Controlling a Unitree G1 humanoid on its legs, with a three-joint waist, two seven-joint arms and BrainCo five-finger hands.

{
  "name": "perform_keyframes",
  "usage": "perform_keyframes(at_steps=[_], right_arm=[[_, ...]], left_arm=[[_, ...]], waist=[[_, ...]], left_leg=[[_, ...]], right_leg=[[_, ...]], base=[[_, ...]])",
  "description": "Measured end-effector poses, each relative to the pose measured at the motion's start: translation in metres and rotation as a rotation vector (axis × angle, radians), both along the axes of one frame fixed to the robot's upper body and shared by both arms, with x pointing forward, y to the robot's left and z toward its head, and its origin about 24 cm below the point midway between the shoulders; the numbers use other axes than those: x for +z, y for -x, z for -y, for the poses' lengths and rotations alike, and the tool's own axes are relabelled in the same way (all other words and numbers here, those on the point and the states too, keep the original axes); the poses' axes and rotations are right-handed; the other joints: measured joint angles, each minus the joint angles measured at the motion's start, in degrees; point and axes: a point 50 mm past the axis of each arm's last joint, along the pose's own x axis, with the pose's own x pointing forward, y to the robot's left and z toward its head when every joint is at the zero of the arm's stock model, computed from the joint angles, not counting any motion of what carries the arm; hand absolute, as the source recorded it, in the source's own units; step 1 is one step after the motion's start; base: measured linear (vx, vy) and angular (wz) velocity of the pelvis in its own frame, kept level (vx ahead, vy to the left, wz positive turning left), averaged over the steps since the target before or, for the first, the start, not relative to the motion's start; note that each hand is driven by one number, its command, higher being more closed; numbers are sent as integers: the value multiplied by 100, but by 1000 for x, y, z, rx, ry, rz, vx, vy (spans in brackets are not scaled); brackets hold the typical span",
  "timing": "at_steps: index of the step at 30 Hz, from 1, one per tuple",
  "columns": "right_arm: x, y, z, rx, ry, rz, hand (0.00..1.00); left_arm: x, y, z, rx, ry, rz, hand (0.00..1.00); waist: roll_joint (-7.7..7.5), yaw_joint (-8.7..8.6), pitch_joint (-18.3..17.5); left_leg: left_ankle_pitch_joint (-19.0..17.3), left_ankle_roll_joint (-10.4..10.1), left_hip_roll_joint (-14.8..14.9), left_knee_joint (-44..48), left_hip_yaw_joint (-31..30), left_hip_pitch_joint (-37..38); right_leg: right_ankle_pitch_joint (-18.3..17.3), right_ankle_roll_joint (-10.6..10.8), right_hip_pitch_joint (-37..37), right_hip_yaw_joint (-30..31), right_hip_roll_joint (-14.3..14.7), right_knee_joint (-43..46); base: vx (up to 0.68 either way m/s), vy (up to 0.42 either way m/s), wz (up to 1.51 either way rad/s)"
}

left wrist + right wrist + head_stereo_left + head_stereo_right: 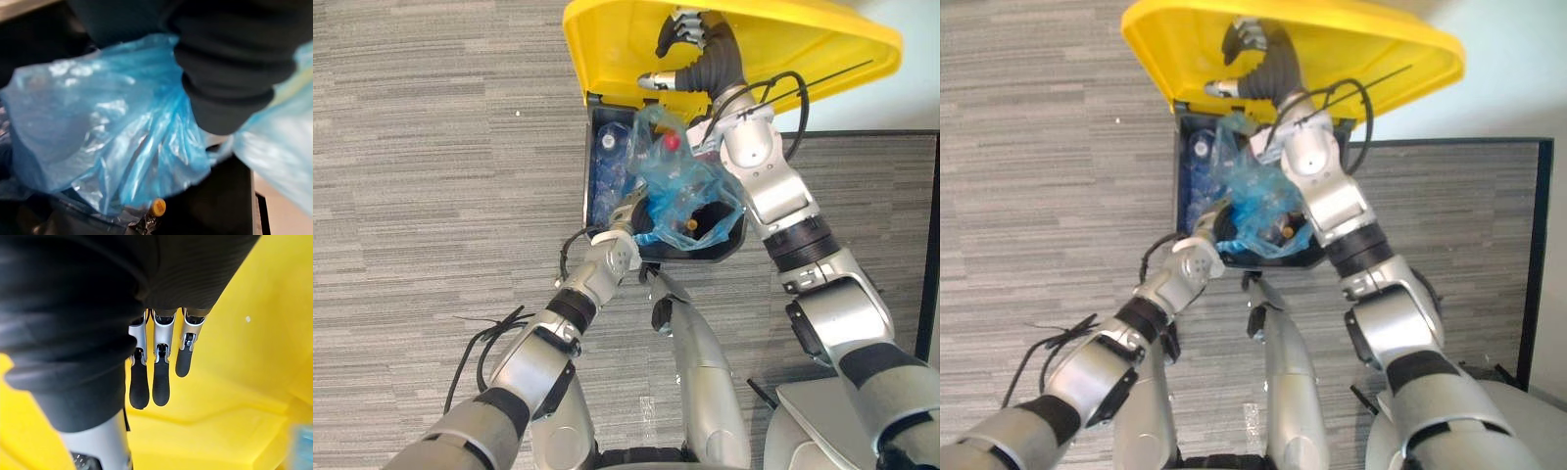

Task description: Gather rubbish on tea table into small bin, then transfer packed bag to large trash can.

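The large trash can (588, 186) is dark, and its yellow lid (803, 44) stands raised. My right hand (690, 39) is open, its straight fingers (154, 377) pressed flat against the lid's underside. A blue plastic bag (680, 181) full of rubbish hangs over the can's mouth, against my right forearm. My left hand (628, 211) is at the bag's near side and opening at the gathered plastic, whose pleats (146, 147) run in toward the hand's dark cover (230, 63). A red item (672, 141) and an orange cap (157, 206) show through the bag.
Clear bottles (610, 147) lie inside the can on its left side. Grey striped carpet (431, 196) surrounds the can. A black-edged panel (862, 132) runs along the right, with a pale wall behind the lid.
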Motion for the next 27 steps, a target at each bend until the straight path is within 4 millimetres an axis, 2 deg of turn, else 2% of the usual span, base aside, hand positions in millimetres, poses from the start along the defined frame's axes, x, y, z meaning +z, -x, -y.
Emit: perform_keyframes(at_steps=[7, 10, 12, 13, 16, 18, 21, 23, 24, 26, 27], right_arm=[[-7, 4, -2, 20, -1, 5, 0], [-23, 2, 2, 2, 13, -34, 0], [-40, 0, 4, -15, 28, -72, 0], [-43, -1, 5, -19, 34, -82, 0], [-70, -8, 11, -66, 74, -165, 0], [-99, -15, 24, -134, 113, -265, 0], [-128, -17, 37, -190, 137, -363, 0], [-161, -13, 54, -242, 133, -471, 0], [-166, -12, 58, -252, 126, -487, 0], [-197, -1, 79, -307, 87, -581, 0], [-202, 1, 83, -318, 78, -596, 0]], left_arm=[[17, 0, 6, -15, -16, 69, 0], [20, 1, 7, -22, 3, 79, 0], [27, 3, 7, -26, 53, 103, 0], [27, 4, 7, -25, 67, 103, 0], [21, 5, 3, -10, 126, 77, 0], [13, 12, 0, -18, 224, 38, 0], [8, 20, -7, -22, 335, 19, 0], [-7, 30, -27, 10, 451, -28, 0], [-11, 31, -31, 22, 469, -38, 0], [-43, 49, -67, 132, 593, -118, 0], [-50, 53, -73, 153, 612, -137, 0]], waist=[[-11, 4, -8], [-75, 8, -102], [-214, 46, -197], [-231, 58, -208], [-231, 79, -208], [-229, 126, -209], [-228, 169, -211], [-217, 202, -217], [-217, 208, -217], [-205, 252, -222], [-199, 259, -226]], left_leg=[[0, 1, -34, -10, 41, 158], [-6, 14, -33, -45, 36, 264], [4, 1, -39, -45, 20, 269], [12, -11, -43, -45, 13, 272], [28, -17, -77, -48, -87, 392], [34, -8, -134, -69, -135, 558], [50, 25, -218, -120, -172, 679], [41, 62, -284, -136, -277, 818], [42, 60, -284, -138, -279, 847], [40, 61, -289, -153, -300, 1148], [38, 63, -293, -160, -299, 1200]], right_leg=[[-79, 57, 105, 7, -97, 138], [-172, 14, 232, -27, -148, 218], [-184, 2, 237, -43, -160, 240], [-184, 2, 242, -45, -164, 245], [-216, 20, 429, -97, -183, 254], [-279, -27, 608, -119, -234, 304], [-308, -16, 730, -118, -292, 323], [-360, 36, 900, -141, -341, 369], [-370, 38, 934, -151, -345, 373], [-438, 56, 1219, -173, -357, 424], [-455, 71, 1258, -172, -362, 445]], base=[[4, 7, 4], [-12, -1, 10], [-1, -11, 7], [2, -7, 8], [-2, 8, 12], [-15, 16, 14], [-23, 16, 15], [-27, 6, 17], [-20, 4, 9], [-5, 11, 5], [3, 16, 6]])
